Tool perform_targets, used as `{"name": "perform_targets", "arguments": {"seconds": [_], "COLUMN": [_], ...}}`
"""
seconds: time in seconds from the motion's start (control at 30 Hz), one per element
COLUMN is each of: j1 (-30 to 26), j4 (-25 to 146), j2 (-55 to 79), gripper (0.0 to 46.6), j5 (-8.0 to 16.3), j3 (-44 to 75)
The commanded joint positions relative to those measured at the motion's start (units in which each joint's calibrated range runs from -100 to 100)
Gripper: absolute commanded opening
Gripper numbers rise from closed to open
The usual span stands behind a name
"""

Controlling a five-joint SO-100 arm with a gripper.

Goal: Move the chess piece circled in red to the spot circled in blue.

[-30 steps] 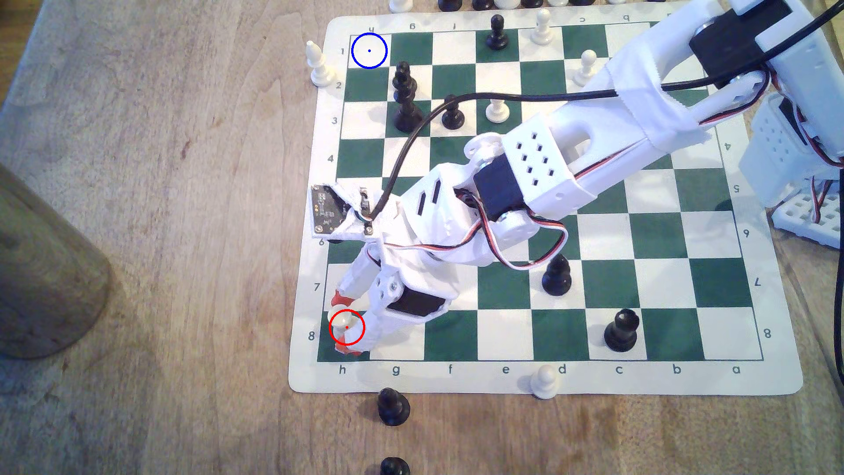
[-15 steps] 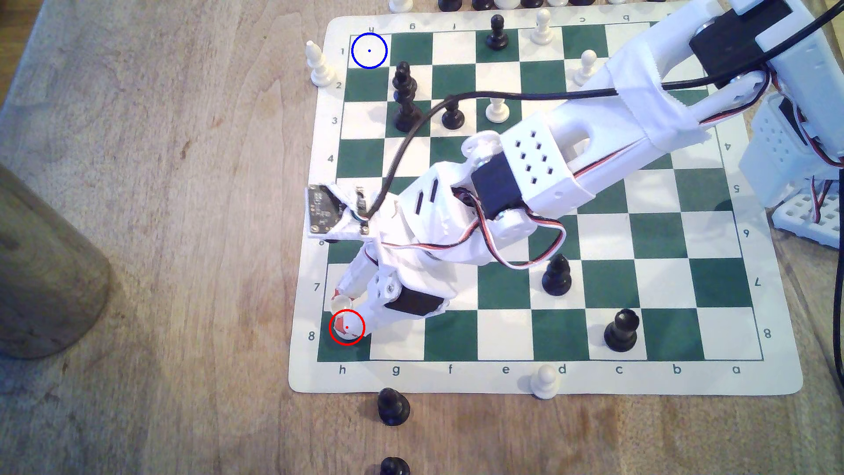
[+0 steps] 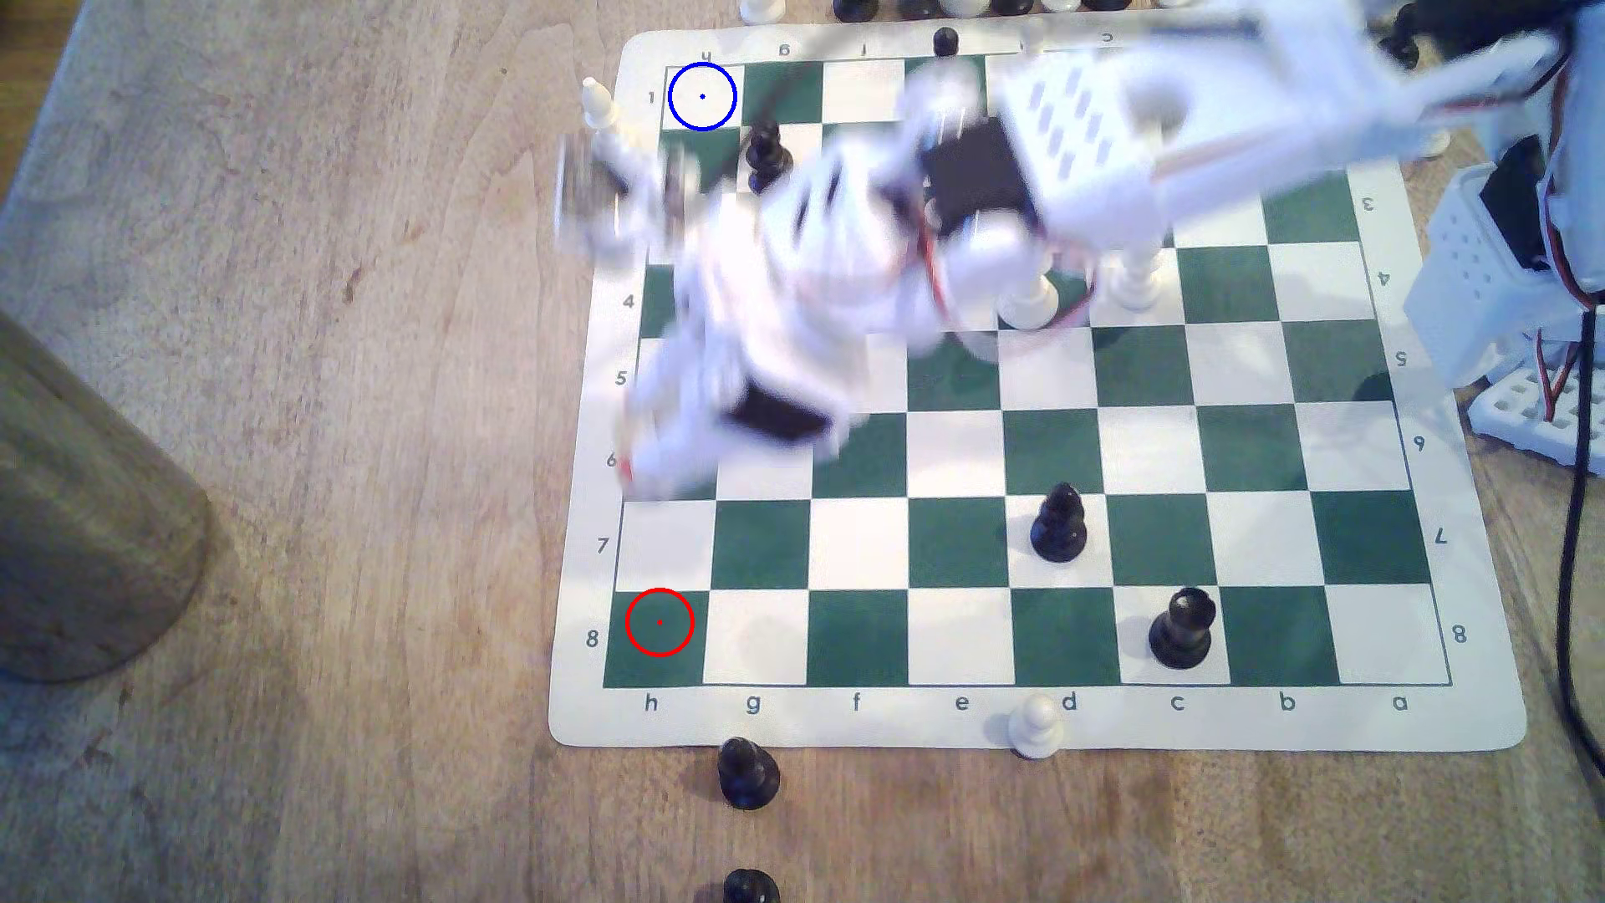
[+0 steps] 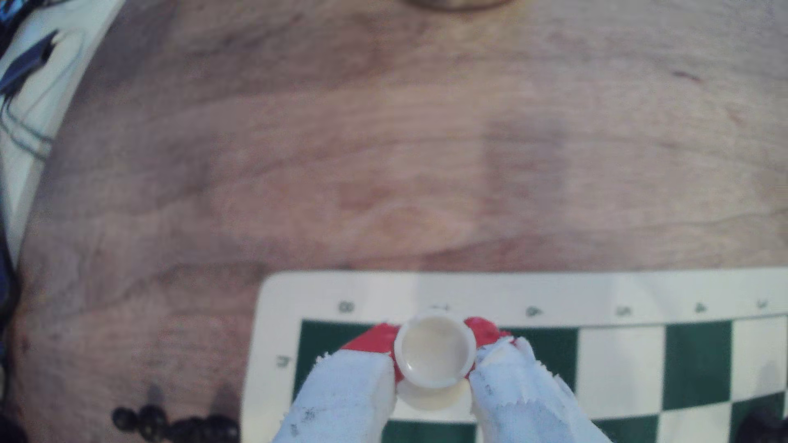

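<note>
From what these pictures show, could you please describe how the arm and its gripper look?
The arm is white plastic with black motor blocks, a slotted housing, and thin red, white and black wires. It is blurred in the exterior view. The gripper has two fingers wrapped in frayed white tape, with red pads at the tips.

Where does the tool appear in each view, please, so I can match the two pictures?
Exterior view: the tool, motion-blurred, over the board edge at that view's left, near row 6.
Wrist view: the tool, clamped on the chess piece, above the board's numbered edge.
Shared landmark: the green corner square by the "8".
</note>
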State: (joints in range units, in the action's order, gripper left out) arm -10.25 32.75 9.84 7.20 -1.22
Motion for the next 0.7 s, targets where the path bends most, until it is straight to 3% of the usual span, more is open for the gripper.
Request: {"name": "perform_targets", "arguments": {"seconds": [0.0, 0.37, 0.67], "j1": [3.17, 14.98, 23.04], "j4": [4.19, 2.96, 2.06], "j2": [-13.75, -20.2, -15.02], "gripper": [0.4, 0.4, 0.4], "j5": [-0.05, -0.44, -1.37], "j3": [4.57, -2.32, 0.31]}}
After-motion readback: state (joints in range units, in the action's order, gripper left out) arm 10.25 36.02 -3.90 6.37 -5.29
